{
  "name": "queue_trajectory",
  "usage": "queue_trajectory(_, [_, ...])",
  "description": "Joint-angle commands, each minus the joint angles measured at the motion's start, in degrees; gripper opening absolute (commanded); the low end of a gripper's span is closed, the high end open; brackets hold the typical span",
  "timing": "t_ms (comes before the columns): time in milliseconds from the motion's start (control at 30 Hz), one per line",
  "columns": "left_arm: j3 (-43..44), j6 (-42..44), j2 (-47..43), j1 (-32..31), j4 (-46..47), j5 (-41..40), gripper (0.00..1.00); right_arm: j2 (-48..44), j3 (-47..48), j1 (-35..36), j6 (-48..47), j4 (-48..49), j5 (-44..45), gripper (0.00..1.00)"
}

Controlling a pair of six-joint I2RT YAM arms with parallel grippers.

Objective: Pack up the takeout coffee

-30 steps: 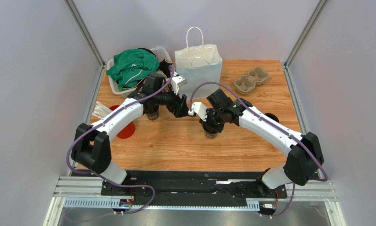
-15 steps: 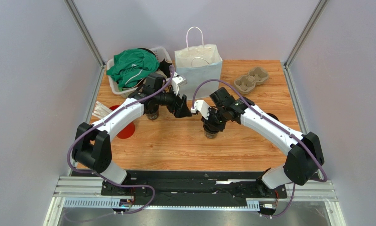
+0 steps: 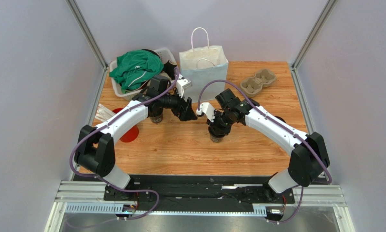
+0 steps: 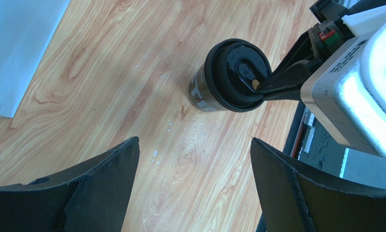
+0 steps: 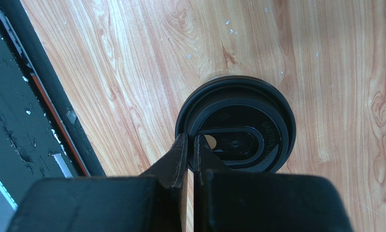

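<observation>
Right gripper [image 5: 190, 141] had its 2 fingers pressed together, only a hairline slit between them, tips resting on the rim of the takeout coffee [image 5: 236, 126] lid, on the side where the sip hole sat. Couldn't tell whether the tips pinched the lid's lip or just touched it. The cup stood upright on the wooden table [image 3: 180, 152], directly under and just ahead of those tips, black lid on. Left gripper [image 4: 195, 145] had its fingers spread wide apart, nothing between them. In the left wrist view the cup sat ahead of the fingers and apart from them, roughly in line with the gap, closer to the right-hand finger in that view. White paper bag [image 3: 203, 65] stood upright beyond both grippers, handles up; in the left wrist view its corner showed far out past the left-hand finger. Cardboard cup carrier [image 3: 257, 82] lay well off to the outer side of the right gripper. A bin with green cloth [image 3: 134, 67] sat behind the left arm, and the flat red disc [image 3: 129, 134] showed partly under that arm.
</observation>
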Motion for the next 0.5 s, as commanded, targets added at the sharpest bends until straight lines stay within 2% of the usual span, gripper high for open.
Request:
queue_trajectory(0, [-0.1,-0.4,-0.1,0.2,2.2,2.1,0.93,0.0,2.2,-0.3,-0.7,0.2,-1.6,0.00])
queue_trajectory(467, [-0.1,-0.2,0.2,0.2,2.4,2.2,0.92,0.6,1.9,-0.4,-0.8,0.0,-2.2,0.02])
